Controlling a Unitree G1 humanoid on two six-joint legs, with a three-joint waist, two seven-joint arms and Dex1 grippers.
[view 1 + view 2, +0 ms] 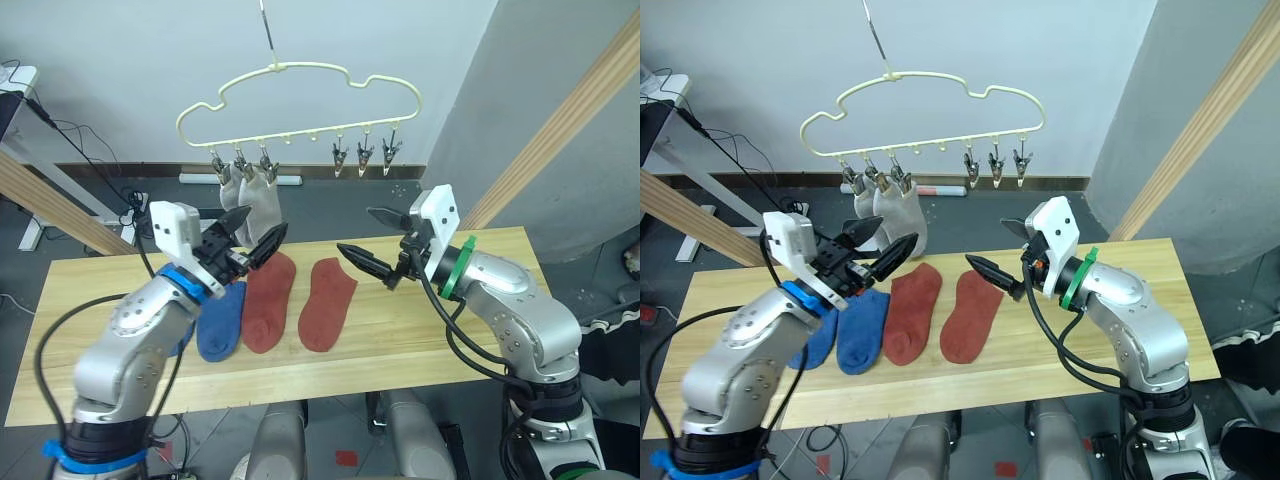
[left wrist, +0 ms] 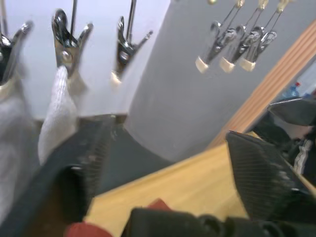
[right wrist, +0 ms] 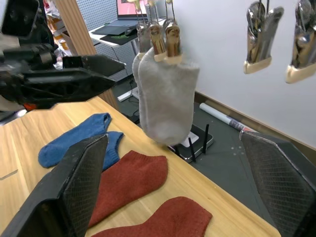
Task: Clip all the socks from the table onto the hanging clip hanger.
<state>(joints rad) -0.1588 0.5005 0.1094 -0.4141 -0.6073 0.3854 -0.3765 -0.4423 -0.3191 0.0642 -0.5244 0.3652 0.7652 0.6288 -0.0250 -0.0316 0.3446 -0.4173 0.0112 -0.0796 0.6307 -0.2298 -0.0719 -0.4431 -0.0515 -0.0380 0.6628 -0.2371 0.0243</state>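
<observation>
Currently on the long pale-yellow wooden plank bench (image 1: 440, 330): four short fabric ankle socks laid side by side, toes toward the near edge. From left: two blue socks, the left blue sock (image 1: 820, 340) partly hidden behind the left arm, the right blue sock (image 1: 862, 330) just beside it; then the left rust-red sock (image 1: 911, 313) and the right rust-red sock (image 1: 971, 315), close but apart. Above the far edge hangs the thin pale-yellow wire clip hanger (image 1: 300, 70) with cloud-like outline and a row of small metal clips. Two light grey socks (image 3: 165, 101) hang from the left clips; the three right clips (image 1: 363, 157) are bare. Left gripper (image 1: 252, 232): released, fingers spread, holding nothing, raised above the blue socks near the hanging grey pair. Right gripper (image 1: 372, 238): released, fingers wide apart, holding nothing, above the bench right of the rust-red socks.
</observation>
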